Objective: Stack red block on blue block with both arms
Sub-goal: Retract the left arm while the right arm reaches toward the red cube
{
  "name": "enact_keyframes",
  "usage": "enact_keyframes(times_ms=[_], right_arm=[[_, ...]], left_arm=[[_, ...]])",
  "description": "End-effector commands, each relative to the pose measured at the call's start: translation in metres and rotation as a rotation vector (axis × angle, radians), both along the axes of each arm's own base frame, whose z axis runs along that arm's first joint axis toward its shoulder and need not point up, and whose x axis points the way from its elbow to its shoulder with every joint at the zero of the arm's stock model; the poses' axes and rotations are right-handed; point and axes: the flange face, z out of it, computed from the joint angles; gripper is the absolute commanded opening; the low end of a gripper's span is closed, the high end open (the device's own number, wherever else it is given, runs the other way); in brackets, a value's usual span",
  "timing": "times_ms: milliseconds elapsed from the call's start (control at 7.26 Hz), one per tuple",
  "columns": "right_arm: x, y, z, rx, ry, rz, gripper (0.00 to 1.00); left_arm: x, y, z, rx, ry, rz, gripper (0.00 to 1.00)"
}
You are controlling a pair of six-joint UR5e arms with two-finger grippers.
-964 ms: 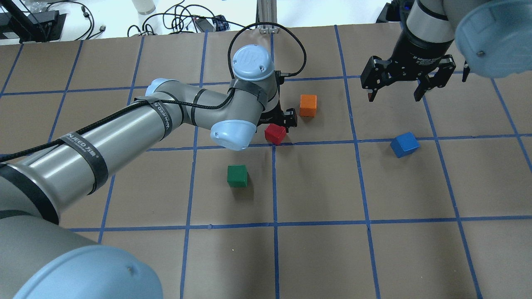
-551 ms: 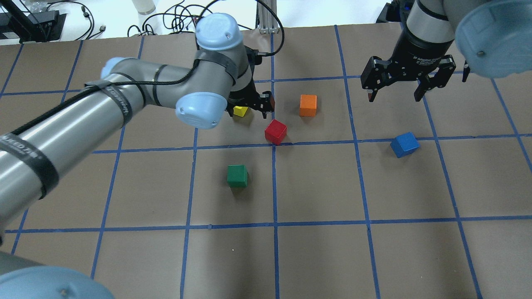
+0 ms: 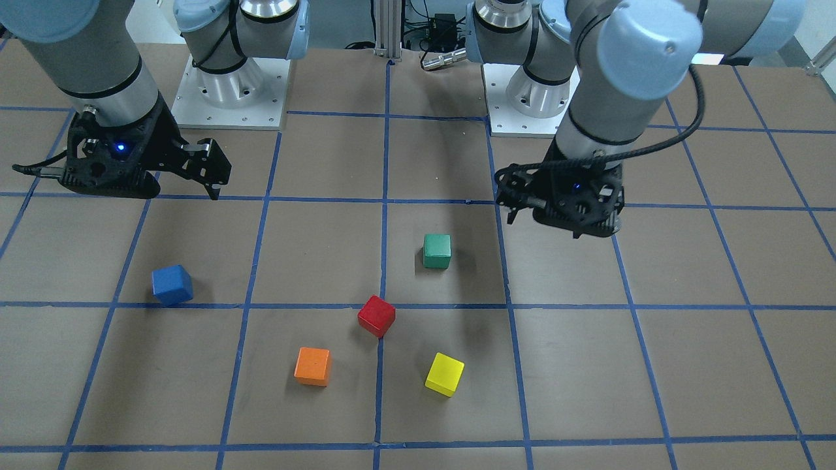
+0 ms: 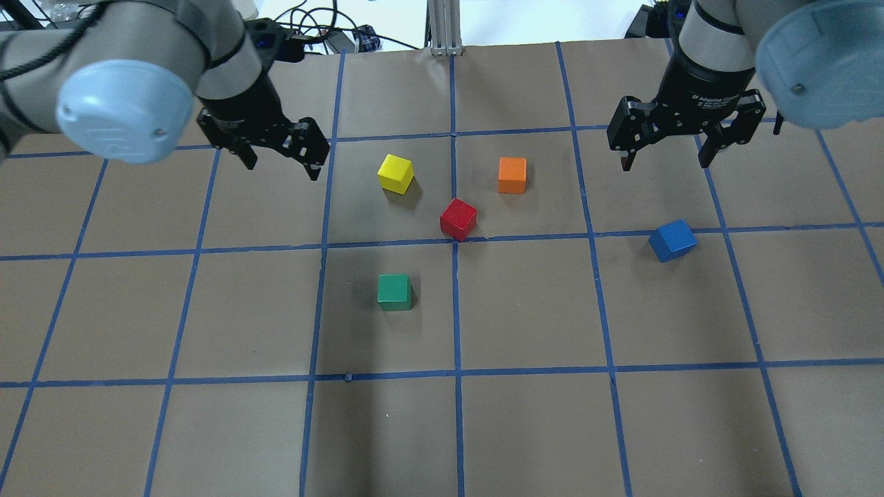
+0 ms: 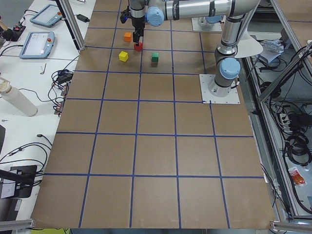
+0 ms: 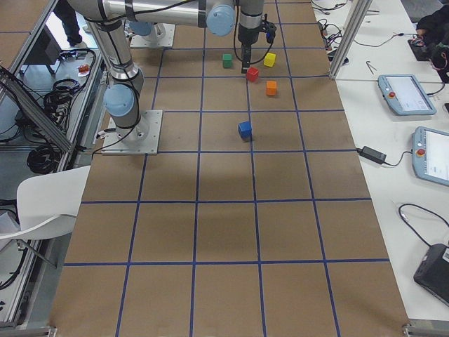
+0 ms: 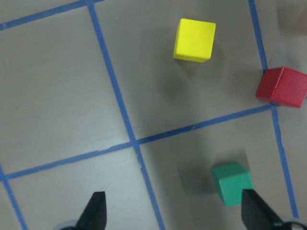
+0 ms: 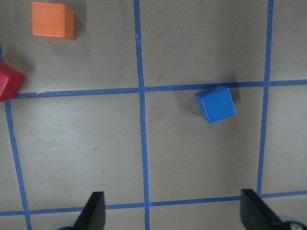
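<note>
The red block lies on the brown table near its middle, on a blue tape crossing; it also shows in the front view and the left wrist view. The blue block lies alone to the right, turned slightly, and shows in the right wrist view. My left gripper is open and empty, hovering well left of the red block. My right gripper is open and empty, hovering behind the blue block.
A yellow cube and an orange cube lie just behind the red block. A green cube lies in front of it to the left. Cables lie beyond the table's far edge.
My left arm has swung away from the red block to the left, uncovering the yellow cube. The red block stays in place. The right gripper has barely moved.
</note>
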Motion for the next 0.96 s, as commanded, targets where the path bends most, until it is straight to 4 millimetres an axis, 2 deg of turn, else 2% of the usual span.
enact_keyframes(times_ms=[0, 138, 413, 551, 826], right_arm=[[0.0, -0.001, 0.0, -0.002, 0.002, -0.004, 1.0], [0.0, -0.002, -0.003, 0.004, -0.005, -0.007, 1.0], [0.007, -0.019, -0.017, -0.011, -0.005, -0.075, 1.0], [0.025, -0.026, -0.03, -0.007, -0.039, -0.116, 1.0], [0.078, -0.038, -0.053, -0.052, -0.067, -0.212, 1.0]], left_arm=[[0.016, 0.042, 0.055, -0.045, -0.005, 0.082, 1.0], [0.016, 0.042, 0.05, -0.041, -0.003, 0.152, 1.0], [0.019, 0.039, 0.046, -0.033, 0.001, 0.162, 1.0], [0.019, 0.04, 0.048, -0.038, -0.001, 0.162, 1.0], [0.019, 0.042, 0.052, -0.045, -0.003, 0.161, 1.0]])
